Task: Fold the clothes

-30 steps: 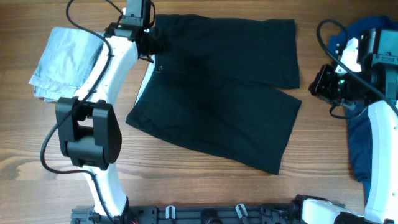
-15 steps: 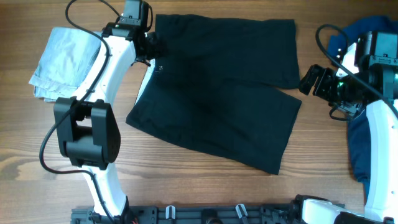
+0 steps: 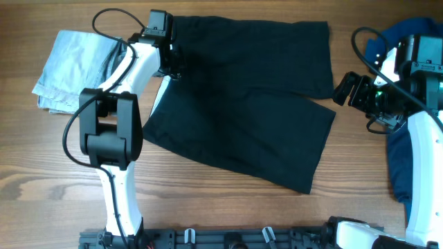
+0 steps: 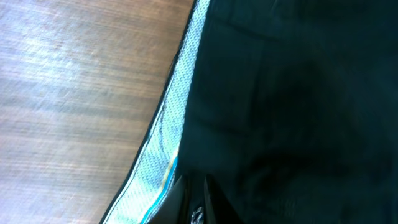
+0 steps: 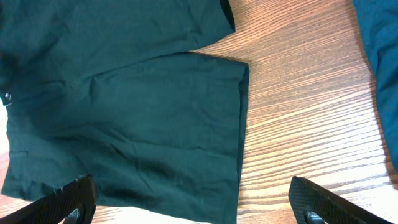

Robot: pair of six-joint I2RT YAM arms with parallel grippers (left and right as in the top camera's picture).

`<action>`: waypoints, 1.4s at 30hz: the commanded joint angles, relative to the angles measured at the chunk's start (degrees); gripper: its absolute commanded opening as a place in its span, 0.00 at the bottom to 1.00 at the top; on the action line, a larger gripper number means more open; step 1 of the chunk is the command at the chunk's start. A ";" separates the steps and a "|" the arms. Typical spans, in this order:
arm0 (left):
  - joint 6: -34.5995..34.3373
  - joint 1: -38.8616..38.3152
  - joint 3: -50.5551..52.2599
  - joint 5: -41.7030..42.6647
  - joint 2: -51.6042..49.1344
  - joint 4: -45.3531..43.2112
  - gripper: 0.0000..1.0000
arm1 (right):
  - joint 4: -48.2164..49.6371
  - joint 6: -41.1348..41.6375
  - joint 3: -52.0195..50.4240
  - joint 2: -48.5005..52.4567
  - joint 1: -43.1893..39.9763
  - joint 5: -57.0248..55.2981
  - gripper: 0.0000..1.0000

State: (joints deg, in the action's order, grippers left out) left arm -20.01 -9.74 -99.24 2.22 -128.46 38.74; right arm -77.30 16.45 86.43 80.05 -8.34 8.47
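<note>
Evidently starting the first fold, the left gripper (image 3: 171,61) was pinched shut on the waistband (image 4: 163,149) of the black shorts (image 3: 242,104). The shorts lay spread flat on the wooden table (image 3: 228,207), stretching away from its fingers toward the other arm. The right gripper (image 3: 348,90) hung empty with jaws wide apart, the nearer leg hem just beside it. By the look of things, the next move called for the right gripper to drop onto that hem and grip it.
</note>
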 commanded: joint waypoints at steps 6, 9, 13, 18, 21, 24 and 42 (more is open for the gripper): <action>0.35 0.20 0.13 6.32 -0.57 -10.03 0.04 | 0.20 0.22 -0.31 0.42 0.07 -1.25 1.00; 2.27 0.22 0.13 6.29 -0.63 -16.20 0.04 | 0.26 0.20 -0.31 0.42 0.07 -1.25 1.00; 3.37 0.22 0.13 6.10 -1.29 -24.57 0.04 | 0.35 0.22 -0.31 0.42 0.07 -1.25 1.00; 3.34 0.20 0.13 6.12 -3.74 -31.36 0.04 | 0.35 0.20 -0.31 0.42 0.07 -1.25 1.00; 3.34 0.22 0.13 6.14 -5.70 -35.47 0.04 | 0.35 0.20 -0.31 0.42 0.07 -1.25 1.00; 3.32 0.22 0.13 6.10 -7.41 -37.90 0.04 | 0.35 0.22 -0.31 0.42 0.07 -1.25 1.00; 3.32 0.26 0.13 -0.31 -12.66 -37.13 0.04 | 0.35 0.20 -0.31 0.42 0.07 -1.25 1.00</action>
State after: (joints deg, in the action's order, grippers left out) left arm -17.85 -9.74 -99.11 7.11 -139.74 0.86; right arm -77.14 16.47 86.41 80.05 -8.34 8.45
